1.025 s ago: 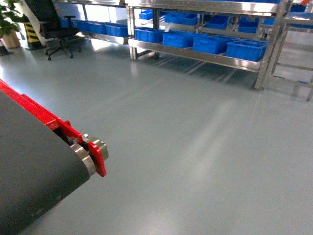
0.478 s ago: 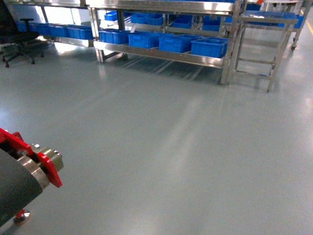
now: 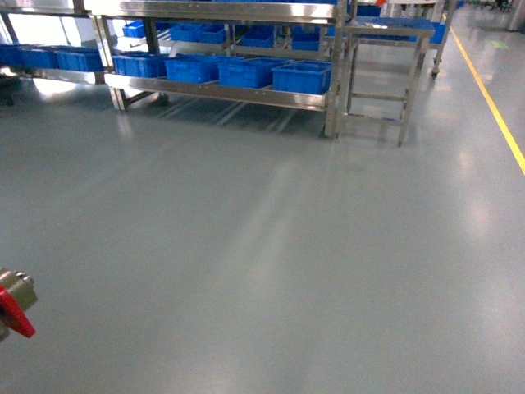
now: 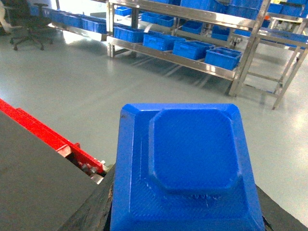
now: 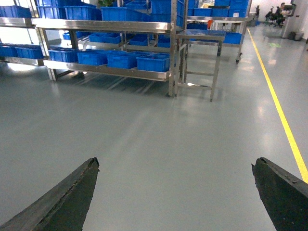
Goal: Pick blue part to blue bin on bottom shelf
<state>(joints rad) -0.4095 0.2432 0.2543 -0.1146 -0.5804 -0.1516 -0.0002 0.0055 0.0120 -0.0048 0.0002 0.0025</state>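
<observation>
Up close in the left wrist view, the blue part [image 4: 185, 168] fills the lower centre of the frame, a blocky piece with a raised rounded square on its face. The left gripper [image 4: 185, 211] is clamped on it: dark fingers [image 4: 91, 211] show at its lower left and lower right edges, pressed against its sides. To the lower left of the frame lies a dark belt [image 4: 33, 183] with a red rail [image 4: 48, 137] along its edge.

In the right wrist view the right gripper [image 5: 175, 197] has its fingers [image 5: 67, 199] wide apart at the bottom corners of the frame, with only grey floor [image 5: 168, 144] between them.

The head view shows neither gripper. Across the upper left of that frame stands the steel rack [image 3: 221, 12], and its bottom shelf [image 3: 217, 90] carries a row of blue bins [image 3: 302, 78] side by side; which one is the target cannot be told. Just right of the rack stands a small steel bench [image 3: 385, 33]. A yellow line [image 3: 492, 103] runs down the floor at the right edge. A red bracket [image 3: 12, 312] pokes in at the lower left edge. The rack lies well apart from the robot, across open floor.
</observation>
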